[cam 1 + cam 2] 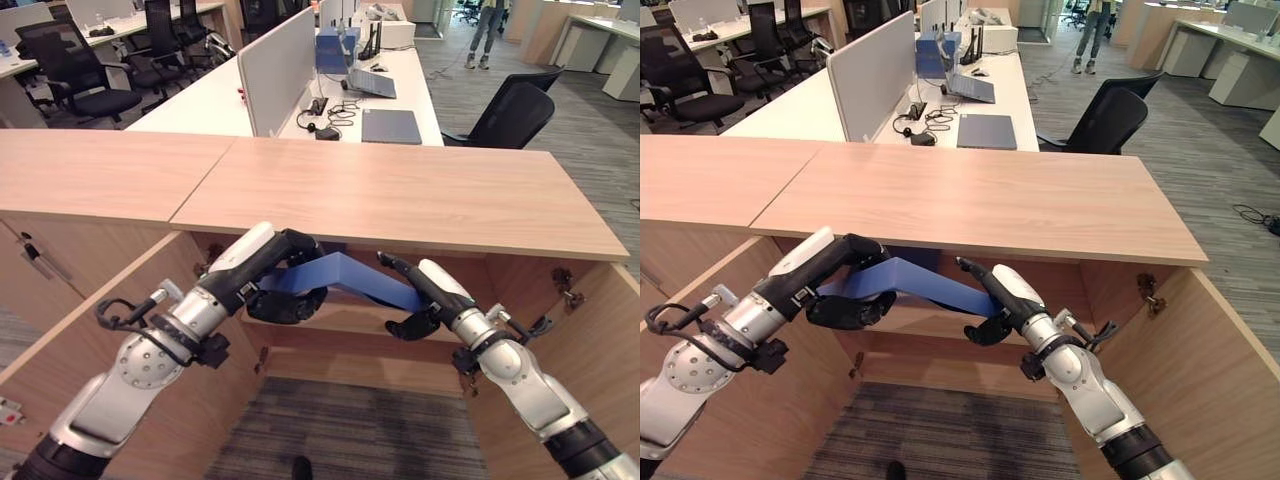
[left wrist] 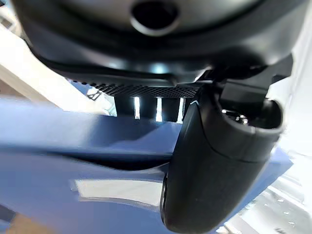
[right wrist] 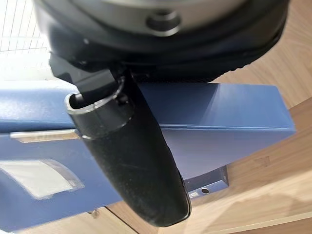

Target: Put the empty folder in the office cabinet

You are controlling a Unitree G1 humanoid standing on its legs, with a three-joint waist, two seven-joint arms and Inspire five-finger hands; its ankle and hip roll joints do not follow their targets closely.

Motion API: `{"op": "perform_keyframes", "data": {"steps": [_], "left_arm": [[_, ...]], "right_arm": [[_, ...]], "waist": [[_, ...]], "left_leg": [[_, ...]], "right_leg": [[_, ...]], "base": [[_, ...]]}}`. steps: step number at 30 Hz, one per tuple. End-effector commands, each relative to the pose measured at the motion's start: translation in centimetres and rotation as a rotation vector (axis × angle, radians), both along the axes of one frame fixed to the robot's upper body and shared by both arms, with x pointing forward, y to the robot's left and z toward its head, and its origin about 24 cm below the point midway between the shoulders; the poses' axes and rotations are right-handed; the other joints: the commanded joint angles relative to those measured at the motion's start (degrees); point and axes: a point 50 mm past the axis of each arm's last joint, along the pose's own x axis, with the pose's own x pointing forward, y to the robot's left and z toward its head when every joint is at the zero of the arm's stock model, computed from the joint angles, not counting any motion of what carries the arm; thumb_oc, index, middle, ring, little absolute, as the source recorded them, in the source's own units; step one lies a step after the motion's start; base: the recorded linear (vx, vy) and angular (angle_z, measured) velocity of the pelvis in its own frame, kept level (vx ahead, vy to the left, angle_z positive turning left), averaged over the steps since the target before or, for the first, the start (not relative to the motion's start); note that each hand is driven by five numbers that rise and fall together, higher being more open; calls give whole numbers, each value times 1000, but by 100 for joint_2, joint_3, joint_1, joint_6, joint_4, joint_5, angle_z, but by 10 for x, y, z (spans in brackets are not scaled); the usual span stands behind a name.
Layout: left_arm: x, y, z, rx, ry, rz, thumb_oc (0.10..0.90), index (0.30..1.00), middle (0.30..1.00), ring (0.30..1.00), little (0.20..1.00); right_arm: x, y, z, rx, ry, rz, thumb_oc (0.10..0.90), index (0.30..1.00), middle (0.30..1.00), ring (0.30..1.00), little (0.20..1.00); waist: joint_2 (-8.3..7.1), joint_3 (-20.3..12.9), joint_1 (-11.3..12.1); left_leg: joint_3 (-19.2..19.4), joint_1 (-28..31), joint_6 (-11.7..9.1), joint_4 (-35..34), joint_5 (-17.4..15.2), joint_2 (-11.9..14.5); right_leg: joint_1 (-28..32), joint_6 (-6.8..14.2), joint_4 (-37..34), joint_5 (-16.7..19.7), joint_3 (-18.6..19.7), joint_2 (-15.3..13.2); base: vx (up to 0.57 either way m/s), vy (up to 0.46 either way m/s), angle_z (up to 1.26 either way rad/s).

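Observation:
A blue folder [image 1: 345, 273] hangs level in the open front of the wooden office cabinet [image 1: 400, 190], just under its top and above an inner shelf [image 1: 340, 322]. My left hand [image 1: 288, 262] grips the folder's left end, fingers over the top and thumb [image 2: 219, 161] pressed against the blue cover [image 2: 73, 156]. At the right end, my right hand [image 1: 418, 296] is open around it, with fingers above its upper face and the thumb [image 3: 131, 161] in front of the cover [image 3: 219, 112]. Another blue folder is partly hidden under the cabinet top.
Both cabinet doors stand open, the left door [image 1: 90, 330] and the right door [image 1: 600, 330], flanking my arms. Behind the cabinet is a white desk [image 1: 400, 90] with a partition, a laptop [image 1: 391, 126] and a black chair [image 1: 510, 115]. A person [image 1: 487, 30] stands far back.

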Motion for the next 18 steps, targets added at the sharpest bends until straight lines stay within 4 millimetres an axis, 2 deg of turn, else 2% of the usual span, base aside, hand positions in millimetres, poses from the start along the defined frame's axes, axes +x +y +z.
{"op": "perform_keyframes", "data": {"steps": [1, 2, 4, 5, 9, 12, 17, 18], "left_arm": [[-21, -46, 52, -359, -172, -409, 400, 300, 300, 300, 300], [-21, -46, 52, -358, -171, -410, 400, 300, 300, 300, 300], [-20, -46, 49, -371, -143, -418, 400, 300, 300, 300, 300], [-20, -45, 47, -378, -121, -417, 400, 300, 300, 300, 300], [-19, -44, 39, -442, -36, -425, 400, 300, 300, 300, 300], [-17, -45, 34, -466, 9, -431, 400, 300, 300, 300, 300], [-16, -43, 22, -472, 93, -426, 400, 300, 300, 300, 300], [-16, -41, 19, -468, 108, -420, 455, 382, 382, 382, 382]], "right_arm": [[0, 57, 41, 355, -73, 260, 400, 300, 300, 300, 300], [0, 57, 41, 356, -72, 260, 400, 300, 300, 300, 300], [-6, 59, 23, 469, 49, 249, 400, 300, 300, 300, 300], [-13, 61, 7, 559, 148, 237, 400, 300, 300, 300, 300], [-26, 65, -20, 822, 353, 189, 400, 300, 300, 300, 300], [-30, 67, -29, 881, 417, 175, 400, 300, 300, 300, 300], [-38, 58, -43, 826, 465, 147, 400, 300, 300, 300, 300], [-40, 56, -46, 818, 477, 142, 400, 300, 300, 300, 300]], "waist": [[34, -227, -33], [31, -231, -32], [28, -218, -47], [28, -206, -55], [21, -207, -85], [12, -204, -84], [3, -203, -99], [1, -205, -102]], "left_leg": [[29, 946, -112, -23, -1179, -103], [28, 946, -113, -23, -1179, -104], [37, 933, -121, -23, -1168, -103], [44, 926, -128, -23, -1163, -103], [60, 921, -143, -23, -1158, -106], [67, 921, -150, -23, -1159, -109], [86, 924, -162, -23, -1162, -106], [89, 927, -163, -23, -1164, -107]], "right_leg": [[-490, 44, -7, 255, -579, 271], [-490, 44, -7, 254, -581, 270], [-497, 44, -7, 258, -584, 271], [-501, 48, -7, 263, -589, 266], [-517, 54, -7, 274, -580, 264], [-523, 56, -7, 279, -583, 267], [-523, 62, -7, 280, -583, 272], [-520, 62, -7, 279, -580, 273]], "base": [[0, 0, 0], [0, 0, 0], [0, 0, 0], [0, 0, 0], [0, 0, 0], [0, 0, 0], [0, 0, 0], [0, 0, 0]]}}
